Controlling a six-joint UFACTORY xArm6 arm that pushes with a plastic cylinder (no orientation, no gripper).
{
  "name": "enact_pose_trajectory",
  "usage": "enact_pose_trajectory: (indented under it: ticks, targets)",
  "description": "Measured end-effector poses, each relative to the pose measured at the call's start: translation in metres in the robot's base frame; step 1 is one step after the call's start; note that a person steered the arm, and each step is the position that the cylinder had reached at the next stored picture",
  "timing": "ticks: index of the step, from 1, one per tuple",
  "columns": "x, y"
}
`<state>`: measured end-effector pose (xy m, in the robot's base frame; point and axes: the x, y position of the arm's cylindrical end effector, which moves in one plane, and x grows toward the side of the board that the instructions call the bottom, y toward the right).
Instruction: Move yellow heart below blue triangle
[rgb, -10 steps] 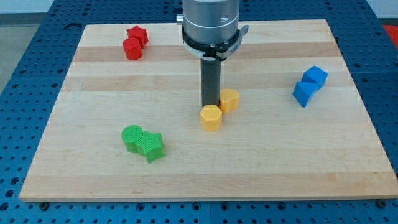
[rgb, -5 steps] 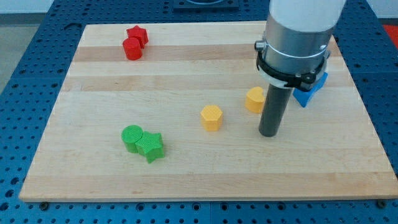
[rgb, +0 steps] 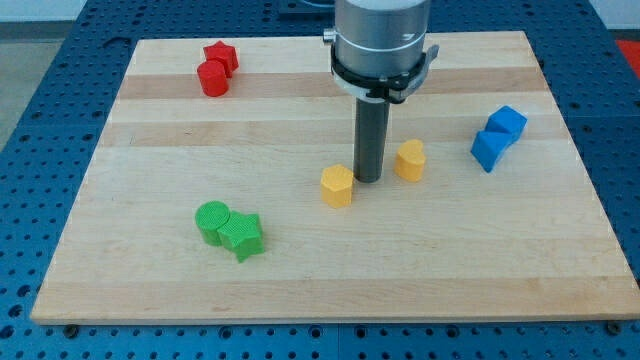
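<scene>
The yellow heart (rgb: 410, 159) lies right of the board's middle. My tip (rgb: 368, 179) stands on the board between it and the yellow hexagon (rgb: 338, 186), right against the hexagon and a short gap from the heart. The blue triangle (rgb: 488, 150) lies at the view's right, touching the blue cube (rgb: 507, 123) above it. The heart is left of the triangle, at about the same height in the view.
A red star (rgb: 222, 55) and a red cylinder (rgb: 212, 78) sit together at the view's top left. A green cylinder (rgb: 211, 220) and a green star (rgb: 243, 236) touch at the bottom left. The wooden board (rgb: 330, 280) lies on a blue perforated table.
The yellow heart has slid right, away from the hexagon. My tip swung to the heart's lower right, then came back left to stand between the two yellow blocks.
</scene>
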<state>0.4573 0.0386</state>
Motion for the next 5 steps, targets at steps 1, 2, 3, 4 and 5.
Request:
enact_pose_trajectory:
  ticks: [1,2,3,4,5]
  targets:
    - [-0.006,0.000]
    - [-0.037,0.003]
    - [-0.037,0.003]
    - [-0.020,0.033]
    - [-0.005,0.044]
